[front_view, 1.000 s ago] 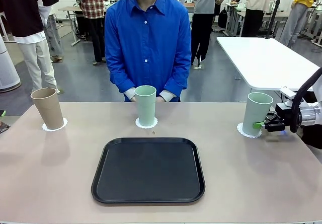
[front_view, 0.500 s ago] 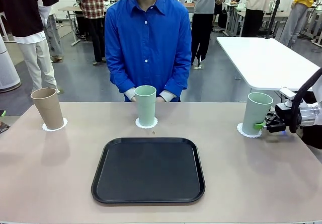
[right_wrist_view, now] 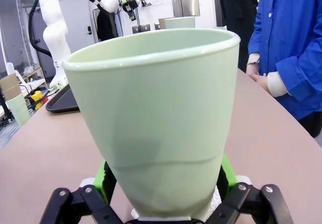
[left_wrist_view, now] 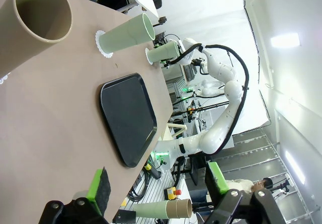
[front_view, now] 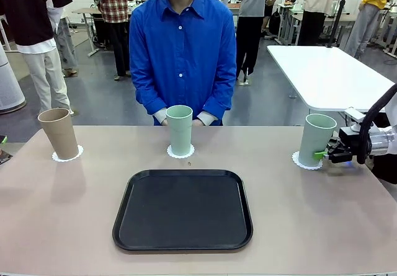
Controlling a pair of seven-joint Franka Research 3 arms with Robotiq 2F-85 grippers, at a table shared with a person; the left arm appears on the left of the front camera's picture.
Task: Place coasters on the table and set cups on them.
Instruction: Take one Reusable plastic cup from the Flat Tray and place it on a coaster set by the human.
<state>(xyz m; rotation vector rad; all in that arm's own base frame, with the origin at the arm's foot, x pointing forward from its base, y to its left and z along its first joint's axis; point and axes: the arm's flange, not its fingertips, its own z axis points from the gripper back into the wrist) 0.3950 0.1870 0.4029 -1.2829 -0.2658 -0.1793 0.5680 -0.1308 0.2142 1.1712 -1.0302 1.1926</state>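
Note:
Three cups stand upright on the table (front_view: pixel 62 214), each on a white lacy coaster. The tan cup (front_view: pixel 59 132) is at the left on its coaster (front_view: pixel 67 157). One mint cup (front_view: pixel 180 129) stands mid-table on a coaster (front_view: pixel 180 152). The other mint cup (front_view: pixel 317 138) stands at the right on a coaster (front_view: pixel 303 162). My right gripper (front_view: pixel 322 154) is open, its green pads (right_wrist_view: pixel 225 176) flanking the base of that cup (right_wrist_view: pixel 161 118). My left gripper (left_wrist_view: pixel 156 183) hangs open above the table's left end, empty, off from the tan cup (left_wrist_view: pixel 35 22).
A black tray (front_view: pixel 183 209) lies empty at the front middle. A person in a blue shirt (front_view: pixel 183 53) stands at the far edge, hands behind the middle cup. A white table (front_view: pixel 329 71) stands at the back right.
The right gripper's jaws have parted from the right mint cup, its green pad shifting slightly right. The cups and the left gripper have not moved.

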